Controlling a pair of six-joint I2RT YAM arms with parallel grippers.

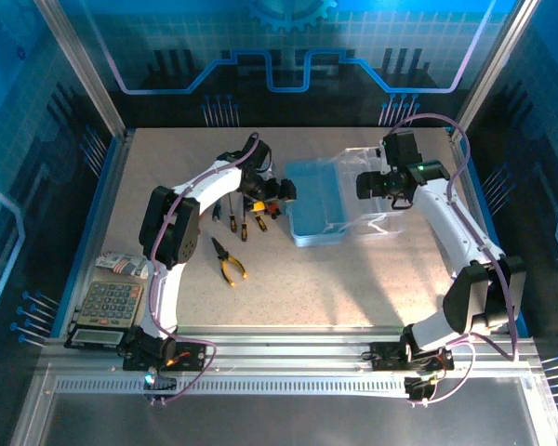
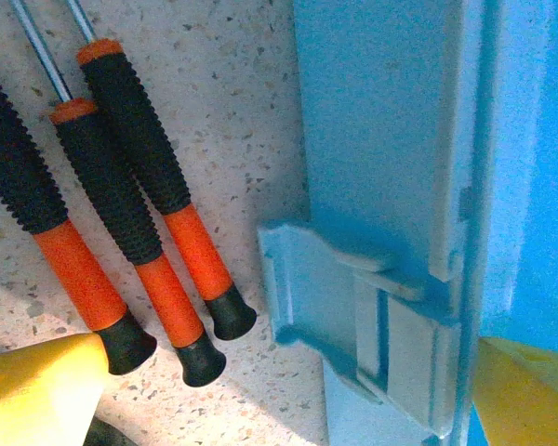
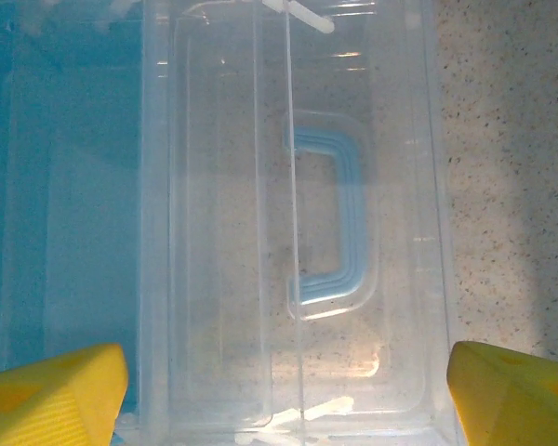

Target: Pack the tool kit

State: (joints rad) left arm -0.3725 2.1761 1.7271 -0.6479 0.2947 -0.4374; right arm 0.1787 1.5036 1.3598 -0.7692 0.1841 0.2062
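**Left gripper** (image 2: 284,386): jaws spread wide, holding nothing. One yellow finger (image 2: 37,390) sits over the screwdriver butts, the other at the box wall. The gripper hovers above the table (image 1: 353,279).

**Screwdrivers** (image 2: 121,214): three, with black-and-orange grips. They lie side by side on the table, just beside the box's latch (image 2: 353,307) but apart from it.

**Right gripper** (image 3: 284,400): jaws wide, one on each side of the clear lid (image 3: 223,232). They do not touch its edges.

**Lid**: laid open on the box's right side. It has a pale-blue handle (image 3: 339,223), and the speckled tabletop shows through it.

**Box** (image 1: 314,200): pale-blue and translucent, open, at mid-table between the two grippers.

**Pliers** (image 1: 229,261): yellow-handled, on the table nearer the arm bases than the screwdrivers, well apart from the box.

**Calculator** (image 1: 107,305): grey, at the table's near left corner.
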